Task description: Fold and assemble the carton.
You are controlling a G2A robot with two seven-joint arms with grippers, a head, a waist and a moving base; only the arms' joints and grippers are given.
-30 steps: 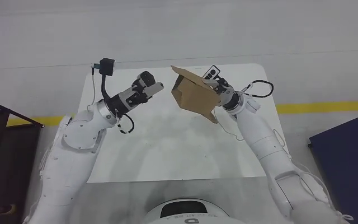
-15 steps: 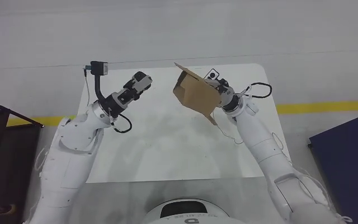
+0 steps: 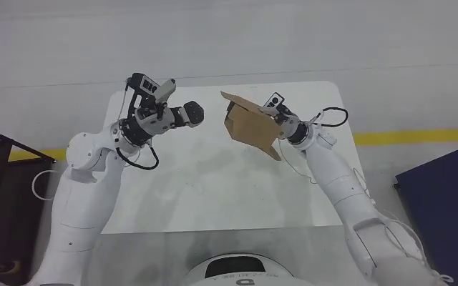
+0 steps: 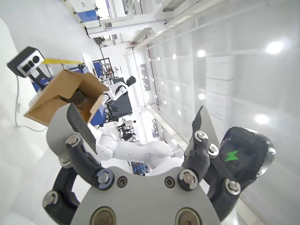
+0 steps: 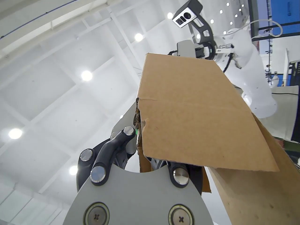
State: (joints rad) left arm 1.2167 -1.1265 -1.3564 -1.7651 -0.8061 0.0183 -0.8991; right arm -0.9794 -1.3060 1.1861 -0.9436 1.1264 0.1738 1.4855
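Top view: the right gripper (image 3: 280,120) pinches the carton (image 3: 249,125) wall, holding it above the table (image 3: 215,186) with flaps splayed — barely begun, I judge.
Left wrist view: the left gripper (image 4: 136,110) is spread and empty, the carton ahead, apart.
Right wrist view: a flap juts unfolded.

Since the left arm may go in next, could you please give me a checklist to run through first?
1. The right gripper holds the brown cardboard carton: ok.
2. The left gripper has its jaws open and empty: ok.
3. Left gripper apart from carton: ok.
4. Carton flaps folded shut: not ok, they stick out.
5. Right grip firm: cannot tell; the carton edge there looks torn.
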